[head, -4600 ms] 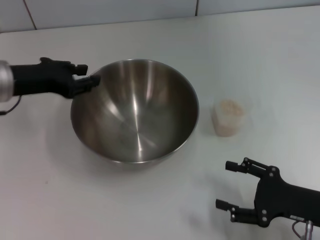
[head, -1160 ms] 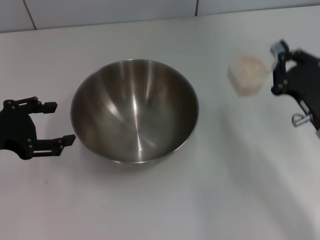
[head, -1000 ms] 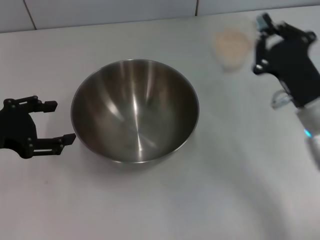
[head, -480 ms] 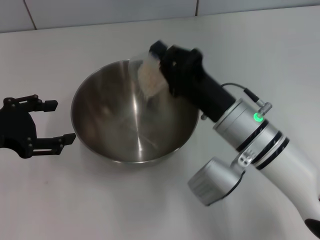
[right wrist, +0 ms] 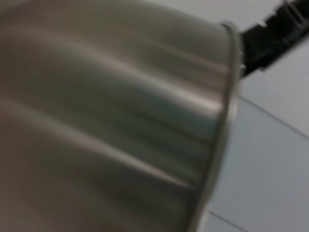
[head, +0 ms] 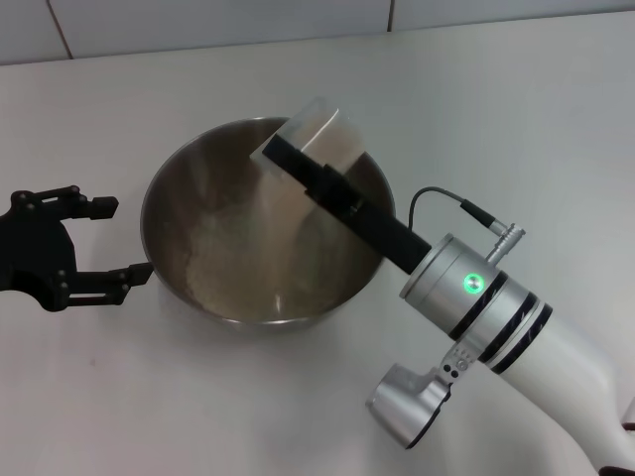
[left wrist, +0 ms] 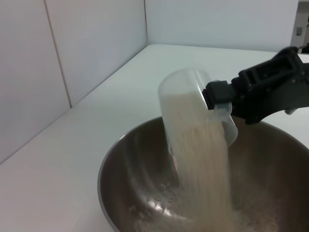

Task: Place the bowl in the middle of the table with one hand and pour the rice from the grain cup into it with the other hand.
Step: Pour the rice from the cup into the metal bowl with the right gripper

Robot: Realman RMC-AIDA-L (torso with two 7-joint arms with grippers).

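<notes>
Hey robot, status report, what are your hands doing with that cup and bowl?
Right gripper shut on grain cup, tipped over bowl. Rice streaming in. Left gripper open, beside bowl. Nothing in the way.

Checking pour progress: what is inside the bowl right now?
Rice covers part of the bowl floor, with more streaming from the tipped grain cup held by the right gripper. The stream hides the floor beneath it.

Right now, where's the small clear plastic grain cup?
In the head view, the small clear plastic grain cup is tipped over the far side of the large stainless-steel bowl, held by the right tool, with rice streaming down into the bowl.
</notes>
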